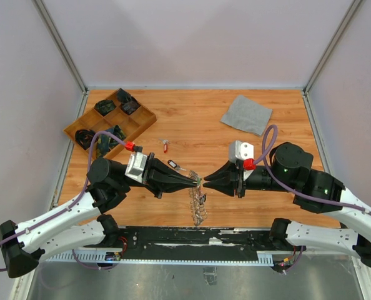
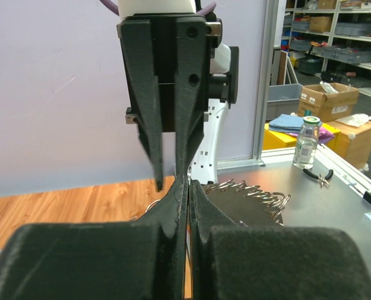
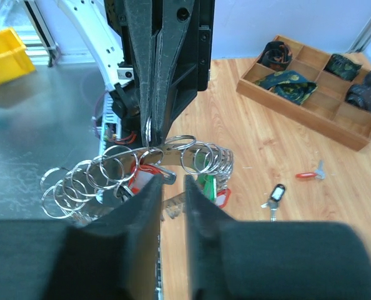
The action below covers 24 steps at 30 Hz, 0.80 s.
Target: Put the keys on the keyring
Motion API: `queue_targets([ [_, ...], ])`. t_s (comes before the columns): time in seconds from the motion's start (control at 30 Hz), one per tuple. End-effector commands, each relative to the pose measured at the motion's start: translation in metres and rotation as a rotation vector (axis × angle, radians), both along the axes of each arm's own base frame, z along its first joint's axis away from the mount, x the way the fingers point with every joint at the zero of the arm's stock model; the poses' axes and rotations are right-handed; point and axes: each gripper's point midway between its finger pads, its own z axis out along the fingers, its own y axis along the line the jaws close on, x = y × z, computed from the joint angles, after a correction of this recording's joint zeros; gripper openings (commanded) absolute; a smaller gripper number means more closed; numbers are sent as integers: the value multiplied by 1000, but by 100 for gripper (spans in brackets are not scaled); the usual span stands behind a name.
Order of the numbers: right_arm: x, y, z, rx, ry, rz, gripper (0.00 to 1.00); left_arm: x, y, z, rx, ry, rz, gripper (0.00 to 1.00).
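Note:
The keyring (image 1: pixel 198 203) hangs between the two gripper tips near the table's front edge, its rim fringed with small split rings. My left gripper (image 1: pixel 197 181) is shut on its rim; in the left wrist view the jaws (image 2: pixel 187 184) are pressed together on the thin metal and the ring (image 2: pixel 254 192) trails to the right. My right gripper (image 1: pixel 207 183) faces it tip to tip, jaws a narrow gap apart and empty, just short of the ring (image 3: pixel 120 165). Keys with a red tag (image 3: pixel 145 175) and a green tag (image 3: pixel 207 184) hang from it. A black-tagged key (image 1: pixel 173 164) and a red-tagged key (image 1: pixel 165 146) lie on the table.
A wooden compartment tray (image 1: pixel 147 120) with dark items stands at the back left. A grey cloth square (image 1: pixel 247 114) lies at the back right. The black base rail (image 1: pixel 192 236) runs along the near edge under the hanging ring.

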Motion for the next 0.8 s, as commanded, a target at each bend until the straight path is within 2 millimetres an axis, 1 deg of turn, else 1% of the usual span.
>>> queue_targets([
  [0.0,-3,2,-1,8,-16,18,31,-3,5,18,-64,-41,7,1],
  [0.03,-5,3,-2,3,-13,32,36,-3,5,18,-64,-41,8,1],
  [0.07,-6,4,-5,-6,-8,41,39,-3,5,19,-65,-41,9,1],
  [0.13,-8,6,-8,-21,-1,56,42,-3,5,18,-64,-40,9,1],
  [0.33,-12,15,-15,-47,19,103,45,-3,4,19,-65,-43,3,1],
  [0.5,-16,20,-17,-56,34,139,45,-3,5,18,-64,-42,7,0],
  [0.57,-16,20,-16,-54,33,139,40,-3,5,18,-65,-41,9,0],
  [0.77,-15,16,-12,-39,23,123,13,-2,5,18,-65,-41,11,1],
])
